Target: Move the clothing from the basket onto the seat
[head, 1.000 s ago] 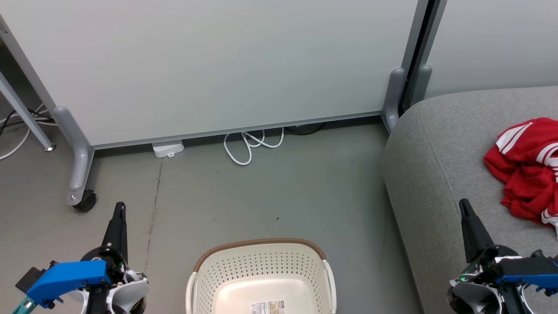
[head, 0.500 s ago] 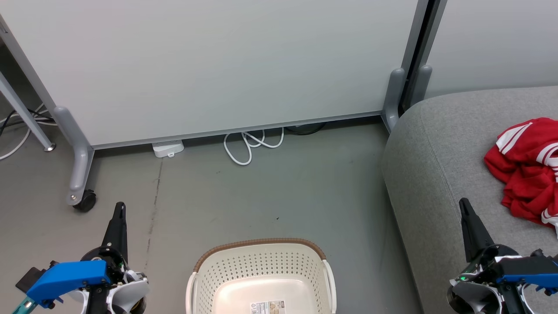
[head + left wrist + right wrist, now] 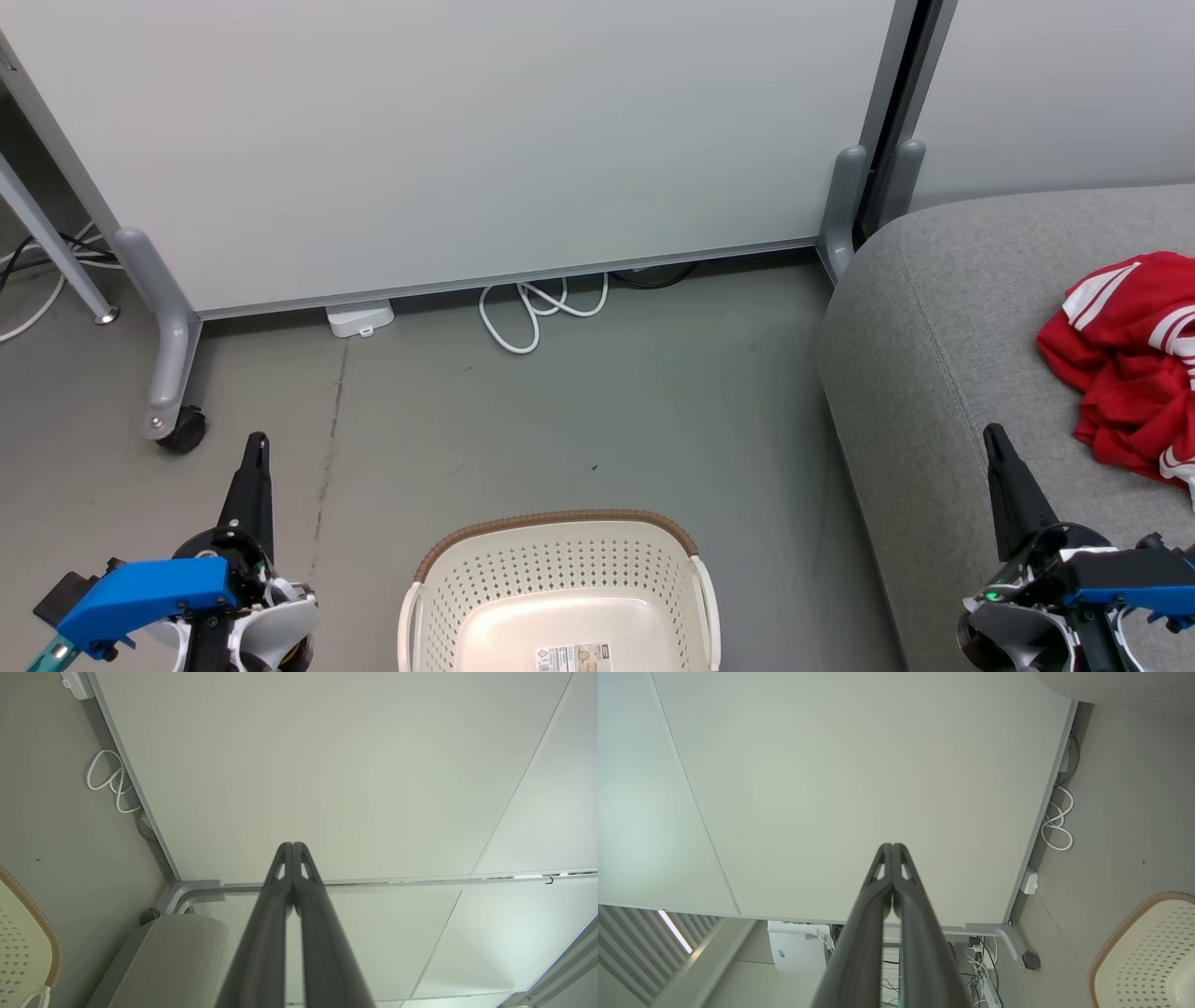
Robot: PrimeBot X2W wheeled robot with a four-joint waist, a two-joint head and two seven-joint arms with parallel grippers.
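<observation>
Pale partition panels (image 3: 467, 140) are standing at the back on a grey floor (image 3: 579, 420), and in front of them nothing is changing for you. Over the last second the head view is staying the same and both arms are keeping their place.

Your left hand (image 3: 254, 446) is hanging at the lower left above the floor, beside the basket (image 3: 560, 519) and not touching it. Your right hand (image 3: 995, 441) is hanging at the lower right, above the front part of the seat (image 3: 934, 317). In both wrist views the two fingers are lying together, tip against tip, and they are carrying nothing.

The clothing (image 3: 1125, 373) is lying as a red heap with white stripes on the seat, near the right edge of the head view, which is cutting part of it off. It is resting well apart from your right hand. The basket is standing on the floor between the two hands. Its bottom, as far as it is showing, is bare except for a small label (image 3: 577, 657), but the lower edge of the view is hiding its near part.

I am judging this stillness as a rest after the moving, so the task is probably finishing. I am not able to tell whether the heap is holding both garments. Before you are stopping, you are better checking the hidden part of the basket.
</observation>
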